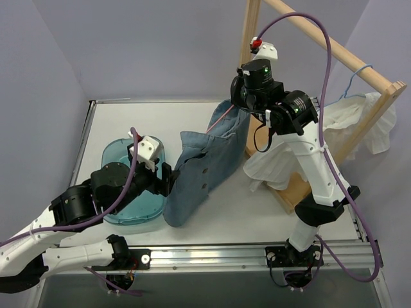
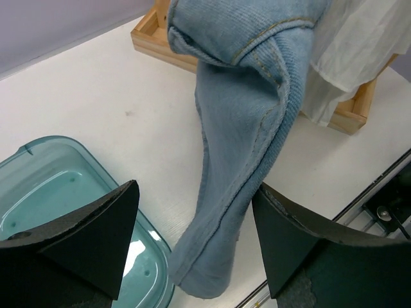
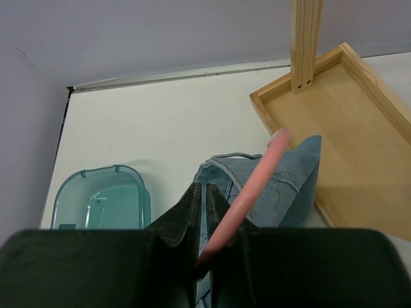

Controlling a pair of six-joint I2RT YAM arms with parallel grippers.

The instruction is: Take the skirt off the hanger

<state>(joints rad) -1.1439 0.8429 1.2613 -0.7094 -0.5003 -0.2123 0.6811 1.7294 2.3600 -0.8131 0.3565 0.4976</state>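
Cloth on the skirt (image 1: 350,115) looks like thick blue denim, so expect it to be fairly heavy, stiff and hard to snag, lifting as one piece rather than sliding and bunching. It hangs in front of the wooden rack (image 1: 308,32), draped from the pink hanger, which your right fingers hold. Its lower end hangs down beside the teal tub. You would probably do best to pinch the lower end with your left fingers, and to steady the hanger with your right, since it may swing.

Both arms are at the skirt. Your right fingers (image 3: 192,212) are pinched tight on the pink hanger (image 3: 257,179), holding up the blue denim garment (image 1: 199,173) in front of the rack. Your left fingers (image 2: 96,231) stand wide apart, one on either side of the denim's hanging lower end. That denim is the skirt. The teal tub (image 1: 125,192) lies on the worktop (image 1: 128,122) by the left arm.
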